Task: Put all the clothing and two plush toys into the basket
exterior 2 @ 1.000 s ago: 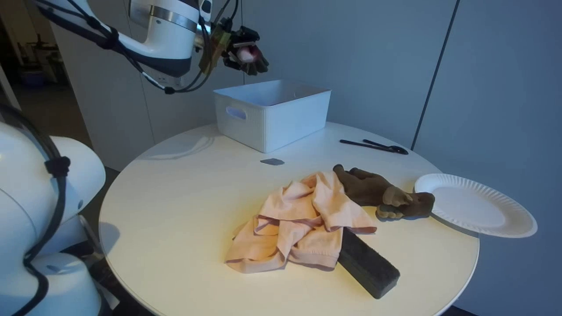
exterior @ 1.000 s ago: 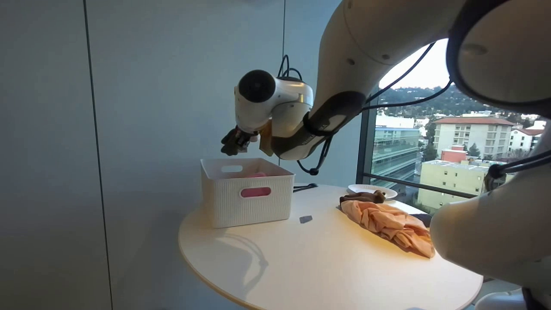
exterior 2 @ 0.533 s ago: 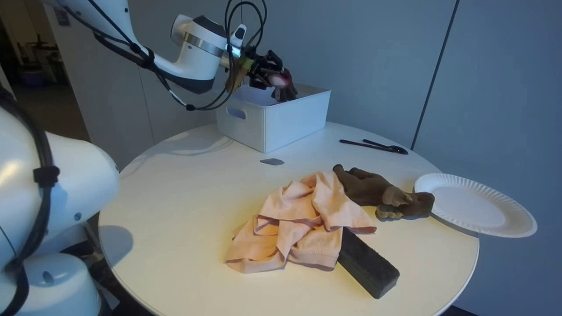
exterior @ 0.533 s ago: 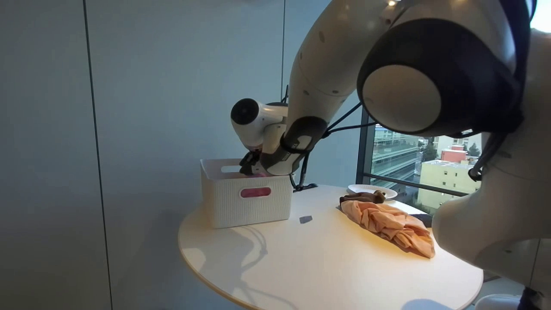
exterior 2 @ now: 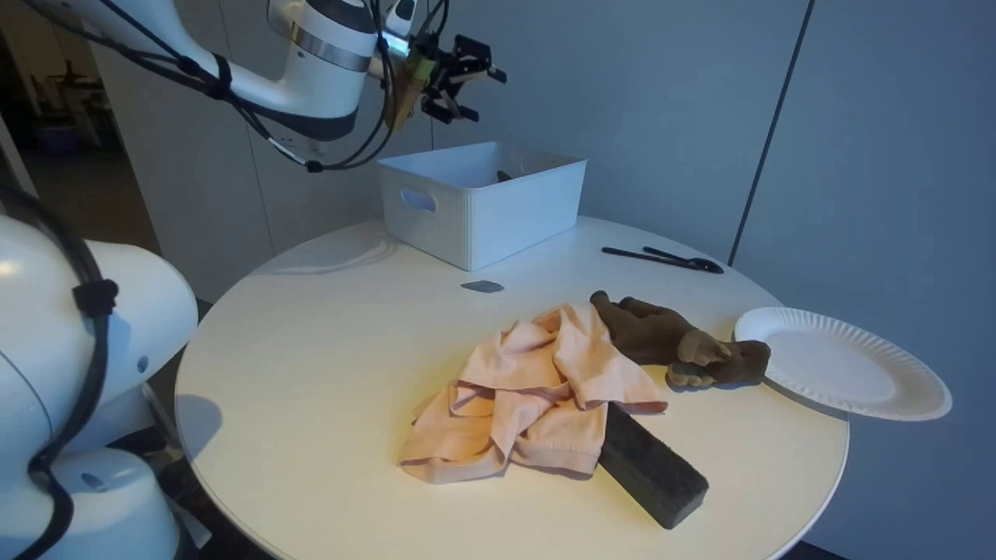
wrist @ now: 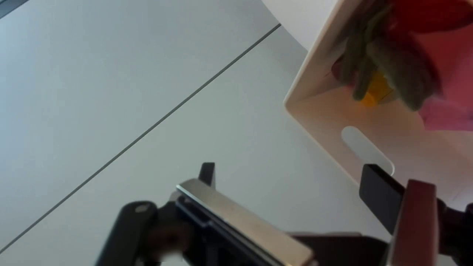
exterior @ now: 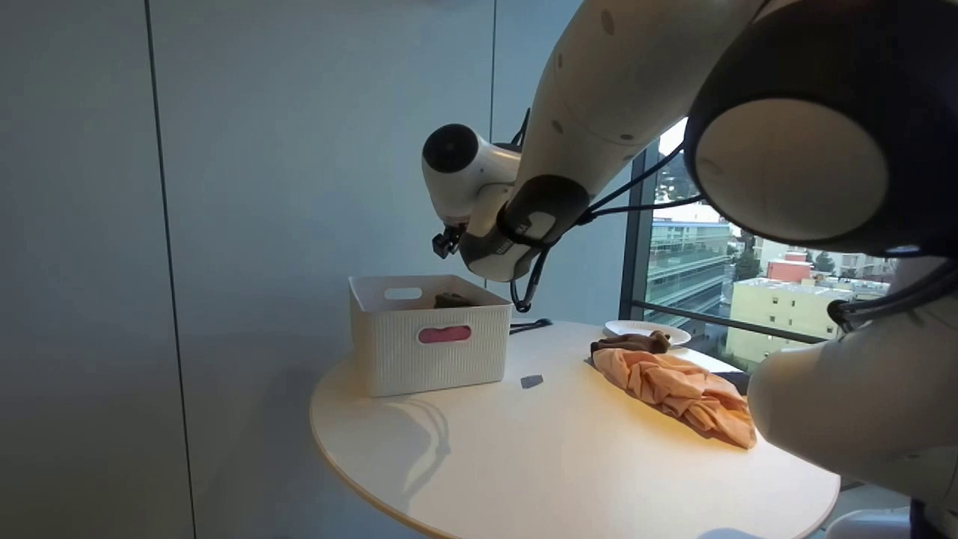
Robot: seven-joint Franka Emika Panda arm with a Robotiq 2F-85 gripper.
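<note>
My gripper [exterior 2: 483, 95] hangs above the white basket [exterior 2: 521, 222], its jaws wide apart with nothing between them; the wrist view shows the same gripper [wrist: 294, 184] over the basket's edge. Inside the basket lies a dark greenish-brown and red plush toy [wrist: 402, 70], partly showing over the rim in both exterior views. Pink cloth [wrist: 451, 70] lies beside it and shows through the handle slot in an exterior view. On the table are a crumpled peach garment [exterior 2: 529, 397] and, touching its far end, a brown plush toy [exterior 2: 646, 334].
A black block [exterior 2: 654, 470] sticks out from under the peach garment. A paper plate [exterior 2: 840, 369] overhangs the table edge by the brown toy. Black utensils [exterior 2: 669, 260] and a small grey piece [exterior 2: 482, 286] lie near the basket. Something yellow [wrist: 377, 88] is inside it.
One second ago the gripper held the dark plush toy above the basket. It dipped down to the basket, opened, and has risen again; the toy now lies inside. Peach garment and brown toy are unmoved.
</note>
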